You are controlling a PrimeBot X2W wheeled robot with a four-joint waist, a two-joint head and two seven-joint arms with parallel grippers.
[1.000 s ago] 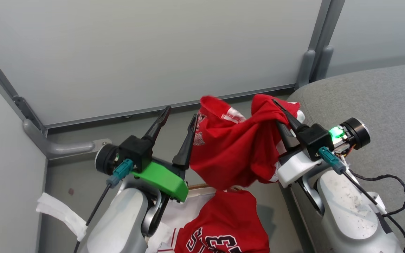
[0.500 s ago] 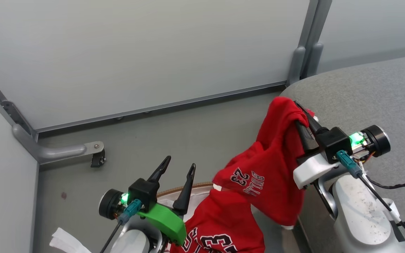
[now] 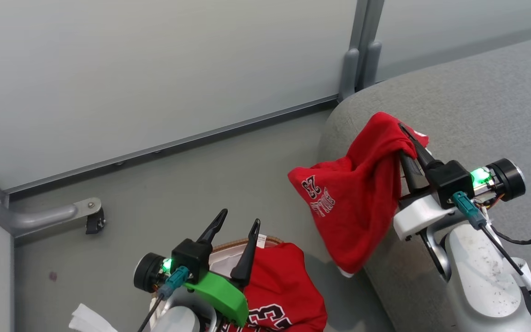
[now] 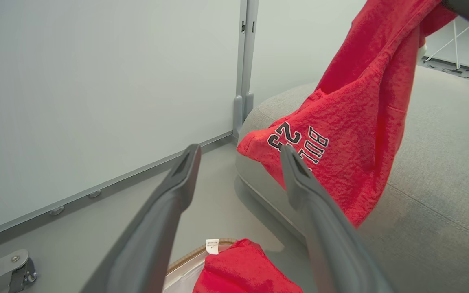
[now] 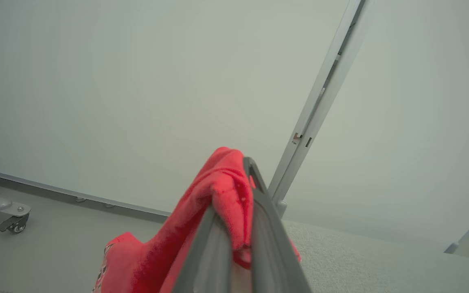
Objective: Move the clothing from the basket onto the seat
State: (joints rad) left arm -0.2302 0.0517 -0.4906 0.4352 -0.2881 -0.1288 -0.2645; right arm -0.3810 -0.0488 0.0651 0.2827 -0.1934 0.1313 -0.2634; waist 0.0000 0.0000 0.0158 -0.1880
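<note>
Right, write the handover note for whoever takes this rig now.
Left gripper: open, empty, over the basket.
Right gripper: shut on the red garment, which hangs at the rounded corner of the seat and is not yet let go.
Jersey: lies in the basket.
Done: one garment is out of the basket and at the seat.
Left: lay it on the seat, then fetch the jersey.
</note>
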